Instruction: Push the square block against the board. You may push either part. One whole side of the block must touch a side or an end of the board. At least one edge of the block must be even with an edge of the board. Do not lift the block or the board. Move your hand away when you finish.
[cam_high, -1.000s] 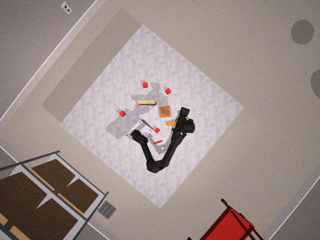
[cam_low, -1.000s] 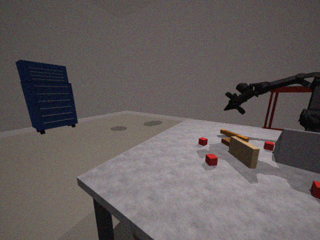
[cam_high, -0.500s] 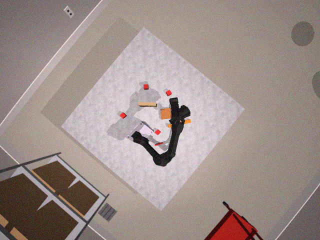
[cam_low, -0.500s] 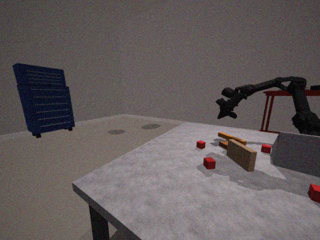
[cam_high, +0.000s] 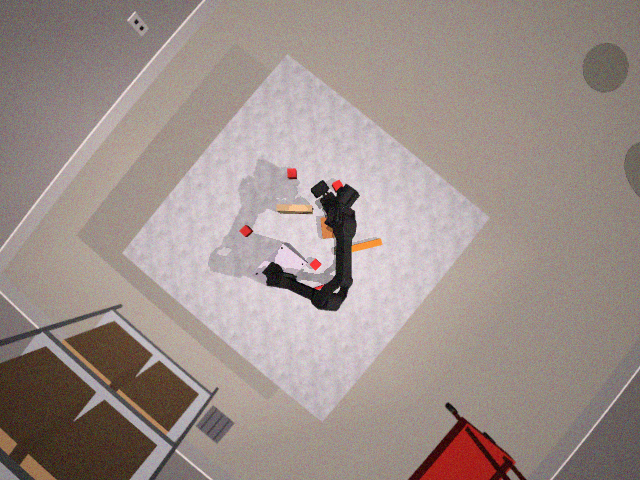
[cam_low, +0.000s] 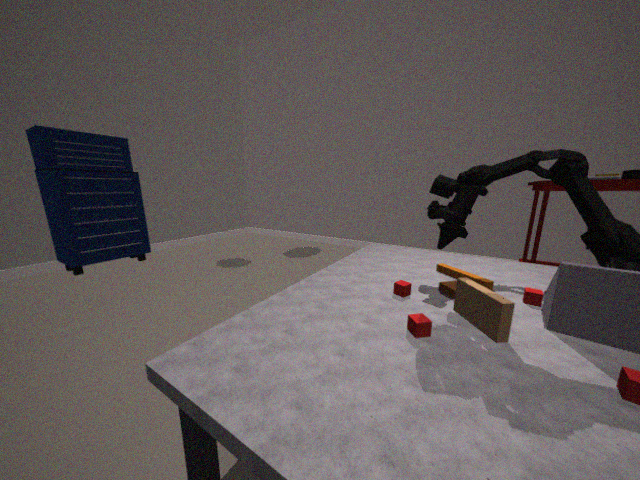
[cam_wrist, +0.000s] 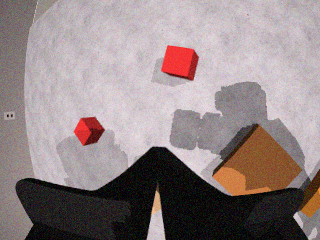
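The square block is brown-orange and lies flat, partly under the arm in the top view. A tan board stands on its narrow side, to the block's left in the top view, with a gap between them. A thin orange bar lies on the block's other side, apart from it; the arm hides one end in the top view. My gripper is shut and empty, raised above the table near the block. Its fingers cover the block's near corner in the wrist view.
Red cubes stand around the parts: one beyond the tan board, one beyond the block, others nearer the arm's base. A grey box-like object stands beside the base.
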